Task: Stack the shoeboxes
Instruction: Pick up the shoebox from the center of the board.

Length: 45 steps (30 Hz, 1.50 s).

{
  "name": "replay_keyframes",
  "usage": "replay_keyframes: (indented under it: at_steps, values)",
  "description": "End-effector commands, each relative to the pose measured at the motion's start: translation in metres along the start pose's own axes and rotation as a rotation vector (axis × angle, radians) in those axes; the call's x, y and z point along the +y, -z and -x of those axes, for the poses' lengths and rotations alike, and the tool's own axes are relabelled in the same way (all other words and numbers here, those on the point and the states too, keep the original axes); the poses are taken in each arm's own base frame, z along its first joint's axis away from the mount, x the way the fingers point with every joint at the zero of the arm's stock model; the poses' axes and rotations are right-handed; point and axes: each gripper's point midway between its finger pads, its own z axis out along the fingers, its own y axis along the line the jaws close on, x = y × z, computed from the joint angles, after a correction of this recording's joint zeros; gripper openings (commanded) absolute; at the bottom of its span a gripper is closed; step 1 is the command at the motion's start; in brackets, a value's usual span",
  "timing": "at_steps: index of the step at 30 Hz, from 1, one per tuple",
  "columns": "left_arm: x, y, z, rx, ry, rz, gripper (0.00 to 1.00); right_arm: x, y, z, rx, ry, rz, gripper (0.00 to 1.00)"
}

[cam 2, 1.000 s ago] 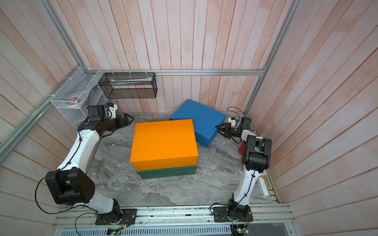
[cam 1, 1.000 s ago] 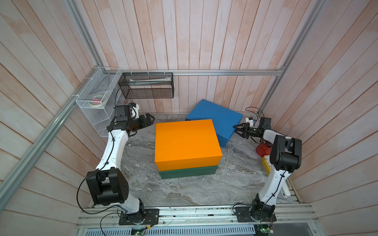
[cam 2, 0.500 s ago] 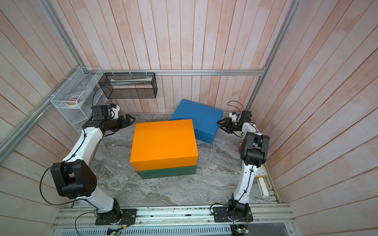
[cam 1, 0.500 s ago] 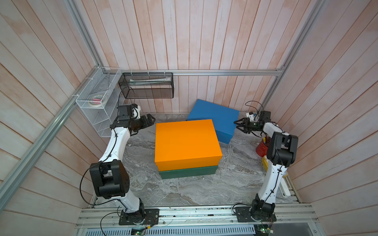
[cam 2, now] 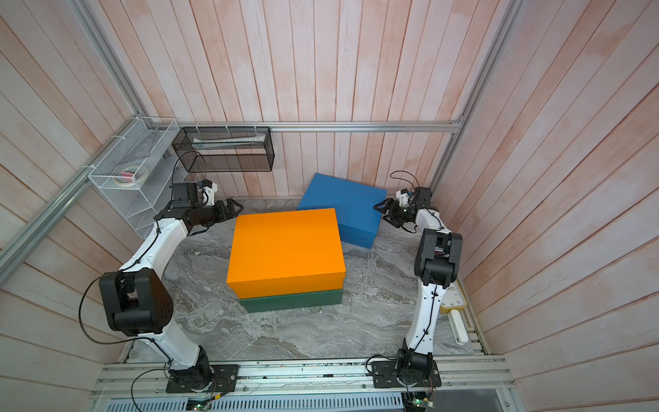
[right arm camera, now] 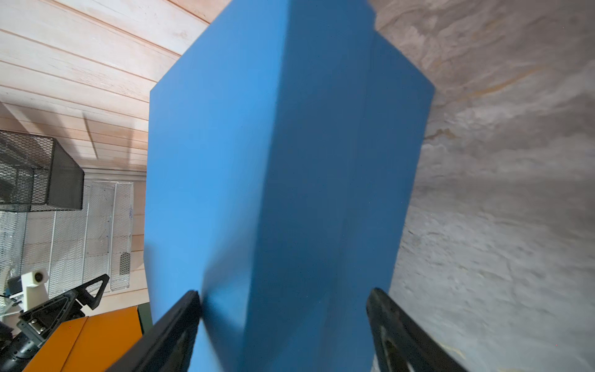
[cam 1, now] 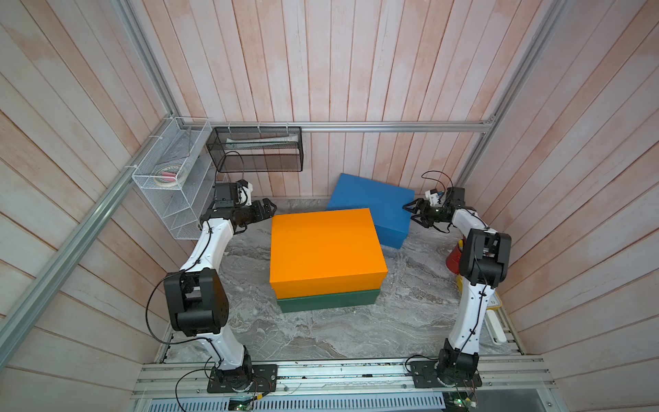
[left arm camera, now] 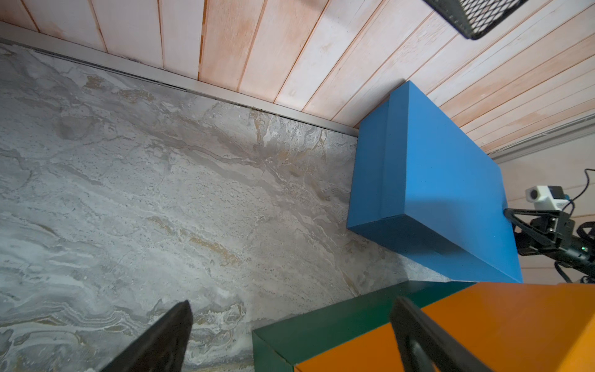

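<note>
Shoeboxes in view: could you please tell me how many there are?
3. The orange shoebox sits on the dark green shoebox in the middle; the blue shoebox lies behind them, near the back wall. None appears hidden.

I see the plain matte orange rectangular lidded shoebox point(cam 1: 326, 249) resting flat on the dark green lidded shoebox point(cam 1: 328, 301) at centre, slightly offset. The matching blue lidded shoebox point(cam 1: 371, 199) lies unstacked behind them, slightly to the right, turned askew.
</note>
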Motion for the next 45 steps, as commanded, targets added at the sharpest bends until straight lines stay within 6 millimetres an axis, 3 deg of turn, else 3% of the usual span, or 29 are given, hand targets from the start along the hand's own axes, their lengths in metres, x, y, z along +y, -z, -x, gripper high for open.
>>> replay_keyframes:
  at_steps: [1, 11, 15, 17, 19, 25, 37, 40, 42, 45]
  values:
    - [-0.006, -0.006, 0.014, -0.030, -0.046, -0.031, 1.00, -0.003, -0.021, 0.007, -0.015, 0.017, -0.040, 0.86]
    - [-0.006, -0.027, 0.013, -0.021, -0.049, -0.072, 1.00, -0.004, -0.060, 0.026, 0.023, 0.126, -0.159, 0.88]
    - [-0.005, -0.032, 0.013, -0.020, -0.059, -0.078, 1.00, -0.003, -0.073, 0.023, 0.035, 0.163, -0.169, 0.86]
    - [-0.003, -0.033, 0.013, -0.022, -0.062, -0.074, 1.00, 0.007, -0.076, 0.023, 0.038, 0.198, -0.149, 0.84]
    - [-0.003, -0.036, 0.012, -0.022, -0.064, -0.077, 1.00, 0.002, -0.090, 0.011, 0.073, 0.211, -0.138, 0.82]
    - [-0.003, -0.045, 0.008, -0.029, -0.069, -0.116, 1.00, 0.024, -0.113, -0.011, 0.127, 0.255, -0.061, 0.81]
    - [-0.004, -0.074, 0.004, -0.017, -0.006, -0.195, 1.00, 0.073, -0.141, -0.032, 0.133, 0.199, 0.009, 0.82]
    - [-0.005, -0.080, 0.006, -0.024, 0.026, -0.219, 1.00, 0.075, -0.151, -0.042, 0.140, 0.169, 0.032, 0.83]
    - [-0.005, -0.084, 0.007, -0.031, 0.043, -0.223, 1.00, 0.091, -0.143, -0.037, 0.119, 0.173, 0.068, 0.84]
    - [-0.005, -0.089, 0.009, -0.039, 0.055, -0.239, 1.00, 0.095, -0.140, -0.035, 0.106, 0.188, 0.069, 0.87]
